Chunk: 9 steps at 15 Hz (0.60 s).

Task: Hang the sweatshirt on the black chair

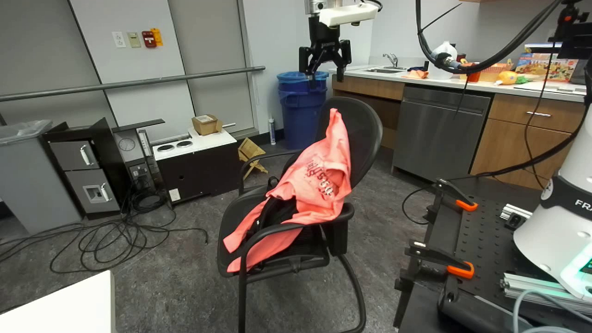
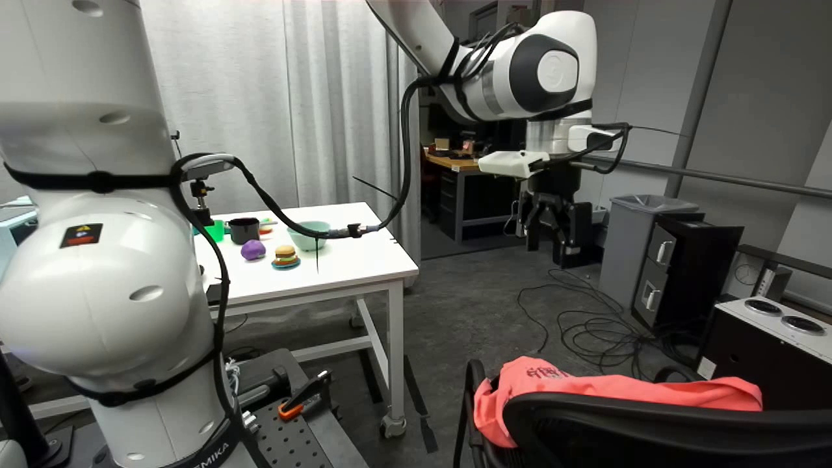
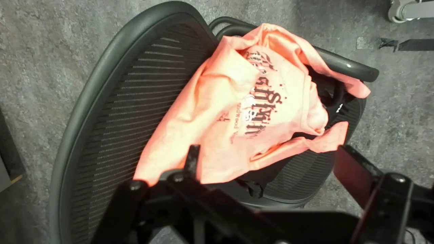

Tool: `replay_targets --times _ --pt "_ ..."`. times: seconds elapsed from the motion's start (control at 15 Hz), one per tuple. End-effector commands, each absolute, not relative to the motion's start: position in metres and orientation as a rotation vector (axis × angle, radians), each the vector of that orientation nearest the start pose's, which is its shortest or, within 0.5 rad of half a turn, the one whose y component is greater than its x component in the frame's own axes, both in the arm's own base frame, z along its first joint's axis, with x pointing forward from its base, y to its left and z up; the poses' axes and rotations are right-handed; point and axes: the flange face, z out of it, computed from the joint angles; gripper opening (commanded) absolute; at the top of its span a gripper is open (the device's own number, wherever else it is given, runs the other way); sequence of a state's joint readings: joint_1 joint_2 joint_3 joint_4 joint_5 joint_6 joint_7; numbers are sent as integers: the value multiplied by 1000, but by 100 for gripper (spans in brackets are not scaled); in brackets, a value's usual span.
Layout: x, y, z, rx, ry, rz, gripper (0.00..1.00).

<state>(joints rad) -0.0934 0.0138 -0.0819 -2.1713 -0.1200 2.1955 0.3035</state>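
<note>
With the hand (image 1: 326, 77) spread wide and empty above the black chair (image 1: 363, 134), and the sweatshirt (image 3: 223, 101) sprawled from the front of the backrest (image 3: 135, 101) down onto the seat (image 3: 295, 176), this step looks like a pinch and lift: straddle the cloth's upper peak, close on fabric alone, and raise it clear of the armrests (image 3: 352, 67) before drawing it over the top. The chair stands on grey floor (image 1: 162, 286), apart from the black bench (image 1: 483, 231) with clamps (image 1: 439, 256) along its edge, while a white bench (image 2: 351, 266) carries a toy burger (image 2: 285, 256) toward its front edge.
</note>
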Motion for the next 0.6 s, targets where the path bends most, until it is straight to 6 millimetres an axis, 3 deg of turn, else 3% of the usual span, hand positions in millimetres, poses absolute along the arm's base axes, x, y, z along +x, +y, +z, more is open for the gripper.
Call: replay_targets --times 0.0,0.07,0.53 --pt "524 -119 373 -3145 796 -2 100" --pt "526 -109 377 -3161 725 10 100" --pt "529 -108 373 -3157 738 20 100"
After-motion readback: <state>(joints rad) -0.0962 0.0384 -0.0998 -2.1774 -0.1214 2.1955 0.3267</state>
